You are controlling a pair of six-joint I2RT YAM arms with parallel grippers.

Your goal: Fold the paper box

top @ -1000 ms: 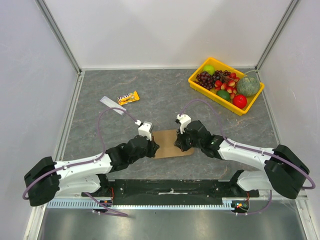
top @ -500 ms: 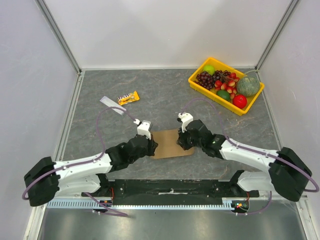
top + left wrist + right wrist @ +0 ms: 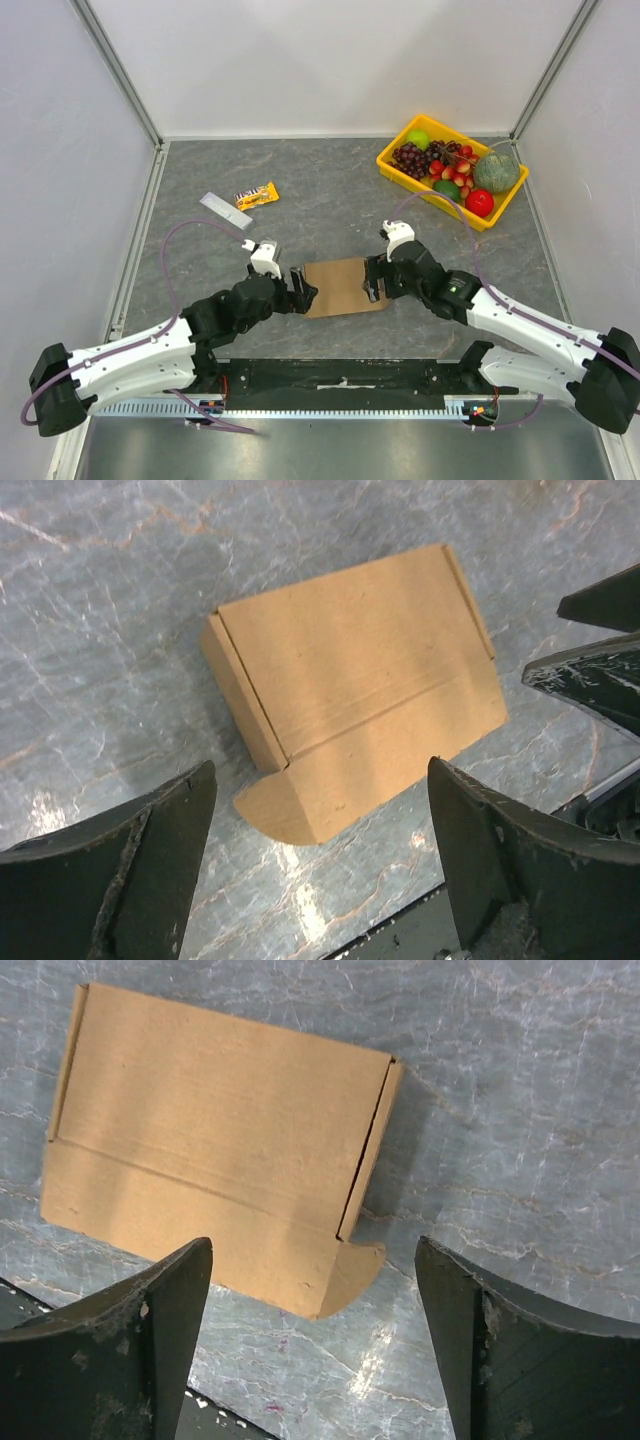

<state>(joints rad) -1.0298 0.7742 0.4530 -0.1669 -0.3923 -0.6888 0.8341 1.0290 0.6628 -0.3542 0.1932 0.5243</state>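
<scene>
The paper box [image 3: 343,287] lies flat on the grey desk [image 3: 330,190], squarely between the two arms. The left jaws stand wide open just off one short edge and the right jaws stand wide open just off the opposite one, and neither holds anything. Both wrist views show the brown carton a little ahead of the gaping jaws, apart from them, with its lid down. A front flap with a rounded corner tab pokes out along the edge nearest the arm bases, so the fold looks nearly done, with that flap perhaps not tucked in. Flanking the carton puts each arm within reach of one end, probably so that one can steady it while the other presses. Well beyond the right jaws, in the far corner, the yellow tray [image 3: 400,168] holds dark grapes [image 3: 410,157], a netted green melon [image 3: 497,172], a red fruit [image 3: 479,202] and other small pieces. A snack wrapper [image 3: 256,196] lies well beyond the left jaws, clear of the work.
</scene>
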